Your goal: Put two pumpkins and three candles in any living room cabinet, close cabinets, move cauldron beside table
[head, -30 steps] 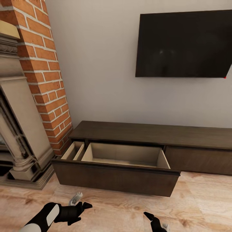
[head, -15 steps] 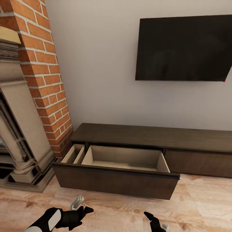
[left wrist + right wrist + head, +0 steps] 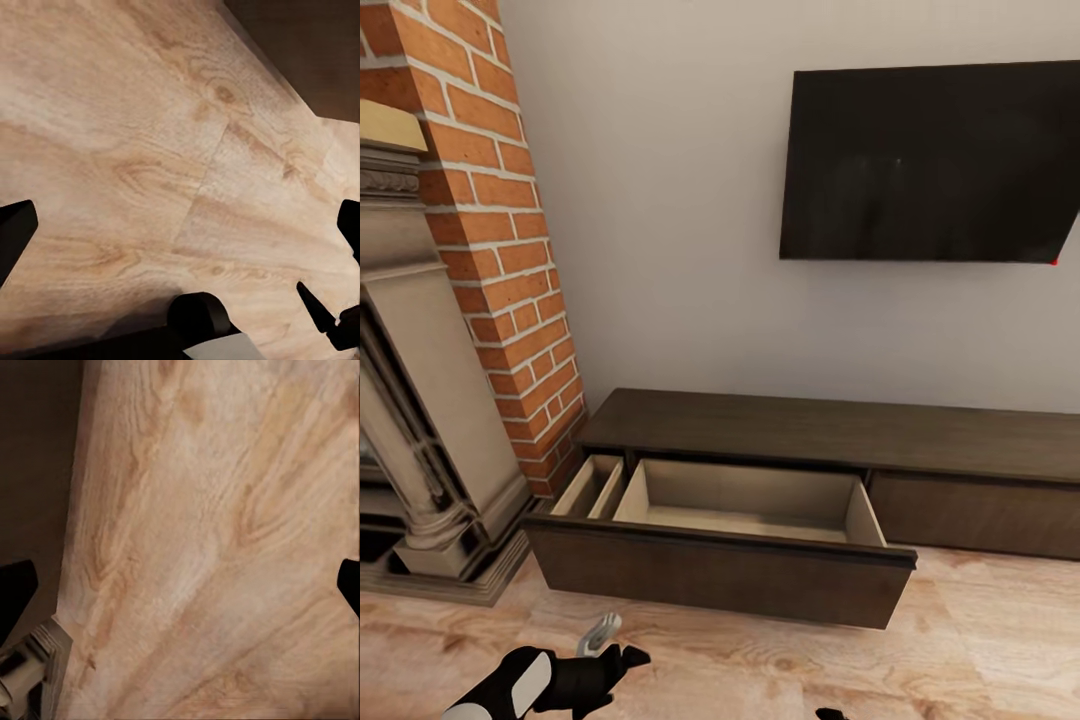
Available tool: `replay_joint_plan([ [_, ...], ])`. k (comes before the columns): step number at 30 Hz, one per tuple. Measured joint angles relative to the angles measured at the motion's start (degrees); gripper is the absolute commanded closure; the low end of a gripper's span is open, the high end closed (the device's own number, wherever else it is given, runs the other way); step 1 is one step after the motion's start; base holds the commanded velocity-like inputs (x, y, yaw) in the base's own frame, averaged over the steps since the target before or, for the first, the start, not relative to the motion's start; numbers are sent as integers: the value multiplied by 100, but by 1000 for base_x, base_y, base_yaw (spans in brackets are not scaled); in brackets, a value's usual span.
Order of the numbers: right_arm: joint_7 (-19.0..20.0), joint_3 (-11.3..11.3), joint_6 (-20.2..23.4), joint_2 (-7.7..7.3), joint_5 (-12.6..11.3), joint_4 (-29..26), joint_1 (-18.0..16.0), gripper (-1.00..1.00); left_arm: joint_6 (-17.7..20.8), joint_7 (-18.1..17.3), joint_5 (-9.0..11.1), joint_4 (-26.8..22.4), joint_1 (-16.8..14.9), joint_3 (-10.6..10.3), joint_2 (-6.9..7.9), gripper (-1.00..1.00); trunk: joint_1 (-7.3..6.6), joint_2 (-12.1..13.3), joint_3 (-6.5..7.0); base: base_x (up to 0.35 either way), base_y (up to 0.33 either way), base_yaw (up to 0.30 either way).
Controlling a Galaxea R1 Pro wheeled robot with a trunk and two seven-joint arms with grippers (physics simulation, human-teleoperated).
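- Cabinet (image 3: 840, 425): a long, low, dark-brown unit against a pale wall, standing on a wooden floor (image 3: 980, 640) under a black TV (image 3: 930, 160).
- Drawer (image 3: 730, 545) at the cabinet's left end is pulled well out. Its tan inside is bare, with a narrow divided section on its left side. It is likely open so that things can be dropped in from above.
- No pumpkin, candle or cauldron can be seen, so none is stored in this drawer.
- A brick column (image 3: 500, 230) and pale fireplace surround (image 3: 420, 400) stand left of the cabinet.
- Left gripper (image 3: 610, 655) hangs low over the floor just in front of the drawer. In its wrist view the dark fingertips (image 3: 15, 229) sit at opposite edges, spread wide, with only floorboards between them.
- Right gripper (image 3: 180, 585) is likewise spread and holds nothing, with floor and a dark cabinet edge beyond it.
- Both arms seem kept low and clear, as if for travel.
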Motion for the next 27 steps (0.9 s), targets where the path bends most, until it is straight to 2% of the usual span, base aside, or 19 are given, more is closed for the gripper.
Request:
replay_joint_plan([
  [3,-264,5,-621,-5,19,6,0,-100,-22,297,12,1,0,5,-24,-100,-66,120,54,0,0,0],
  [5,-344,35,-1009,-7,50,5,3,-100,-169,541,26,2,0,14,-47,-100,-110,201,90,0,0,0],
  [7,-414,61,-1176,-5,68,4,4,-100,-320,740,37,3,0,21,-61,-100,-154,281,126,0,0,0],
  [10,-649,94,-1304,-6,91,-2,4,-100,-506,1090,49,4,0,30,-89,-100,-220,401,180,0,0,0],
  [13,-1135,196,-1340,-58,203,-32,5,-100,-598,1418,59,4,0,35,-136,-100,-286,521,233,0,0,0],
  [19,-1865,315,-1357,-84,364,-50,4,-100,-636,1565,43,4,1,37,-239,-100,-417,762,341,0,0,0],
  [22,-2212,453,-1351,-86,581,-52,-1,-100,-660,1581,36,4,0,38,-264,-100,-483,882,395,0,0,0],
  [26,-2658,756,-1329,-40,1321,-73,-1,-100,-849,1604,38,4,0,38,-279,-100,-571,1043,467,-73,0,0],
  [27,-2680,783,-1335,-33,1414,-83,0,-100,-866,1613,38,4,0,38,-280,-100,-593,1083,485,-214,0,0],
])
